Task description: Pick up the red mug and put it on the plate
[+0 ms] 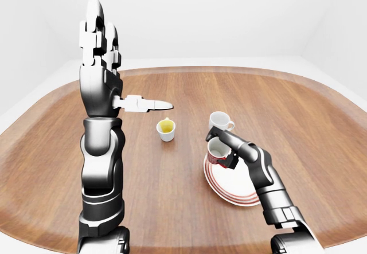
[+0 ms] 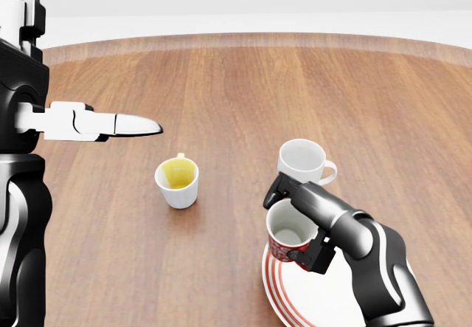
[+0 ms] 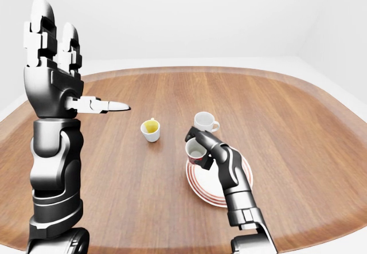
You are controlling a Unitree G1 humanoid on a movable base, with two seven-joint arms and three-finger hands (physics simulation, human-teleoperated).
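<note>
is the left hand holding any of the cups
No, the left hand stands raised and open at the left-eye view's left, well apart from the yellow cup.

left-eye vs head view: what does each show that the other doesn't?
Only the left-eye view shows the whole raised left hand with its fingers upright, the full plate, the table's near edge and the room walls.

Only the head view shows the mugs close, though both show the yellow inside of the small cup and the white mug's handle pointing to the view's right.

Both show the right hand shut on the red mug at the plate's left rim.
</note>
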